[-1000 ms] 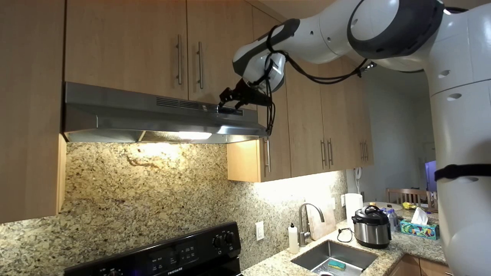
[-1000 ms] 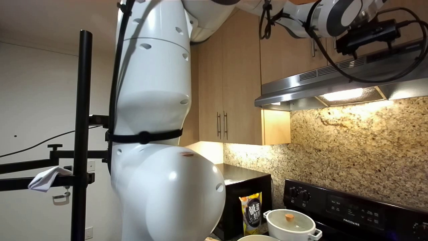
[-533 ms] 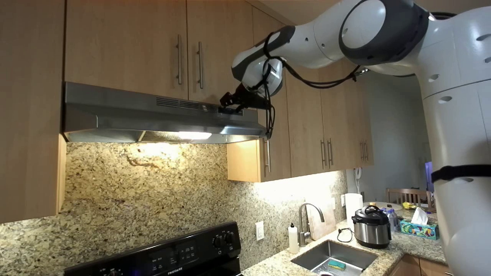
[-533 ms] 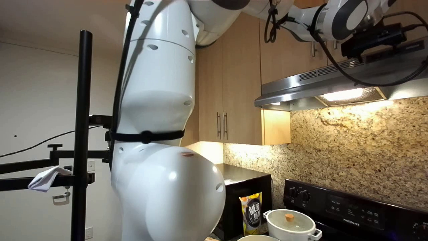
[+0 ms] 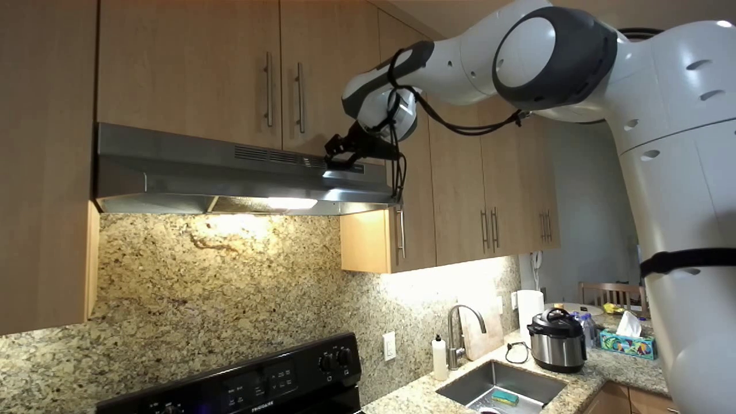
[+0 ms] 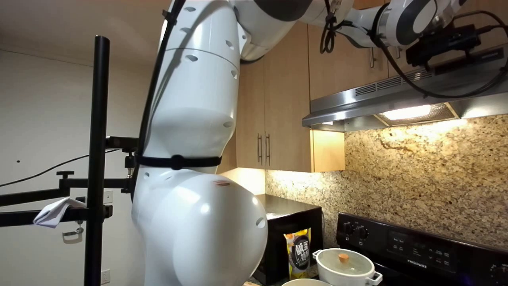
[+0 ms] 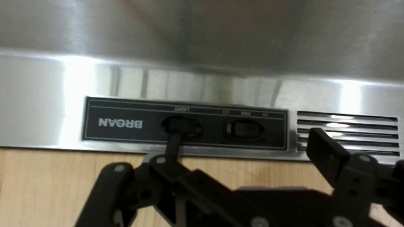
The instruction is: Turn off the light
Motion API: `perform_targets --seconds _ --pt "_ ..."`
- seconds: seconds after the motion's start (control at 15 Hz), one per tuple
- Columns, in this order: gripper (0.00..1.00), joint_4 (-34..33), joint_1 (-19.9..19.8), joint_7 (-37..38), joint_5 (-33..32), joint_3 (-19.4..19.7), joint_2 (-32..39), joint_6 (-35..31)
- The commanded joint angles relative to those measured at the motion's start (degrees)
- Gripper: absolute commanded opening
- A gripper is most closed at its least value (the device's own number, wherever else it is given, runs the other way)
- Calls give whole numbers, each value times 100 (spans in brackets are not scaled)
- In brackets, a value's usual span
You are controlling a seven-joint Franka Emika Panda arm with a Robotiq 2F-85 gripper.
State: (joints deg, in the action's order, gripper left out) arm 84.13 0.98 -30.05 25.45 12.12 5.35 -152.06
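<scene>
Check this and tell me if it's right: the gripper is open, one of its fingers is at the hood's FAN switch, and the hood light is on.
Not quite: the wrist view shows the finger at the LIGHT switch, not the FAN switch. The rest stands: the gripper is open and the hood light is on.

In an exterior view, the gripper [image 5: 339, 159] is positioned at the front of the hood [image 5: 201, 172], beside the vents [image 5: 251, 153]; contact unconfirmed. Light [image 5: 291, 203] under the hood: lit. Range [image 5: 259, 379] below. Sponge [image 5: 505, 397] lies in sink [image 5: 526, 379]; cooker [image 5: 558, 345] stands nearby.
</scene>
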Motion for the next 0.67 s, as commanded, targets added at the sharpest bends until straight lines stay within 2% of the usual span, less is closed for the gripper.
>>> perform_targets --seconds 0.0,0.33,0.6 --pt "100 -341 -43 49 -35 47 198 367" --pt "100 -414 -31 67 -48 124 183 717" --pt "100 -233 16 105 -94 129 47 722"
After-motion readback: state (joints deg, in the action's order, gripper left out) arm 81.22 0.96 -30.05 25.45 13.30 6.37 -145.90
